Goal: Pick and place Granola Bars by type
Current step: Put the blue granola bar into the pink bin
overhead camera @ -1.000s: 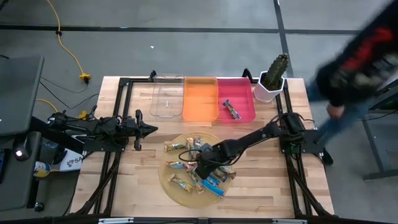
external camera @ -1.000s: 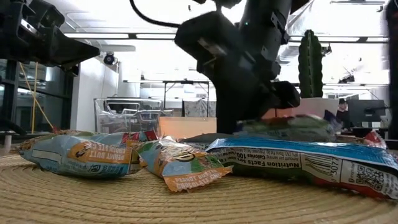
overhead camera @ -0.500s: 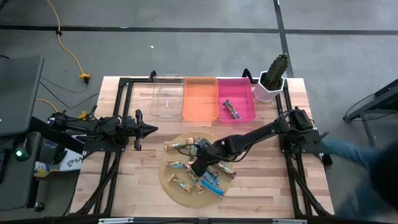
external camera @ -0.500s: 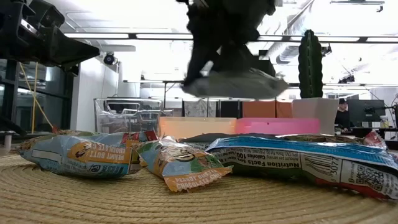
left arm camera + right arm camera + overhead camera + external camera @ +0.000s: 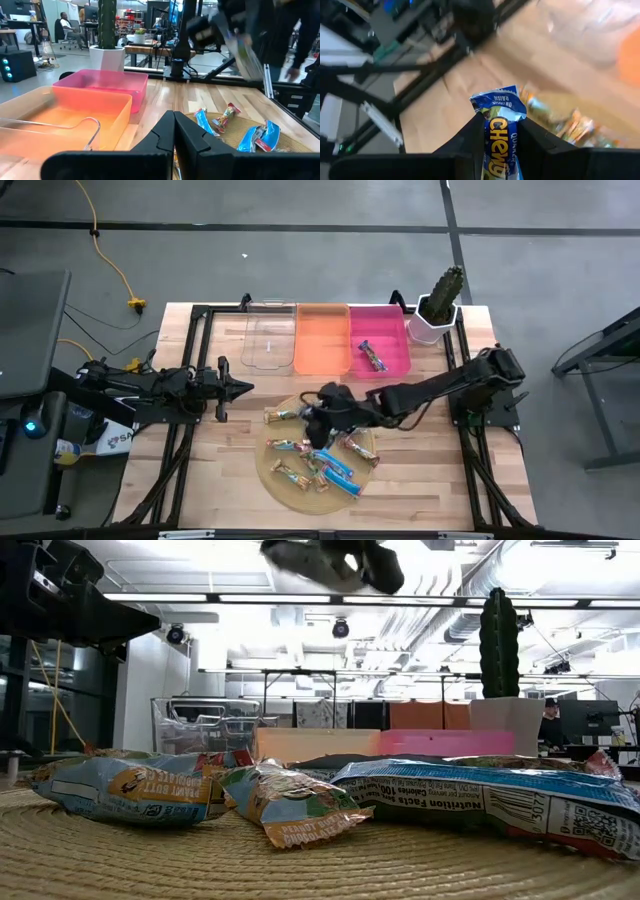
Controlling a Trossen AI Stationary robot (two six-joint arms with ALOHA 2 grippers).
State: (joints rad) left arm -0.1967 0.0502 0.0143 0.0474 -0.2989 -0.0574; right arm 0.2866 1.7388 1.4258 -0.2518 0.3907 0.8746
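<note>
right gripper (image 5: pixel 499 131) | blue bar (image 5: pixel 499 120) is being pinched mid-wrapper above the woven mat (image 5: pixel 275 480) | judged light, crinkly, slippery | left gripper (image 5: pixel 175 131) is being kept pressed together

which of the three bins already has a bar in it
The pink bin, the one nearest the cactus pot. A single wrapped bar lies in it, while the orange bin and the clear bin hold none.
</note>
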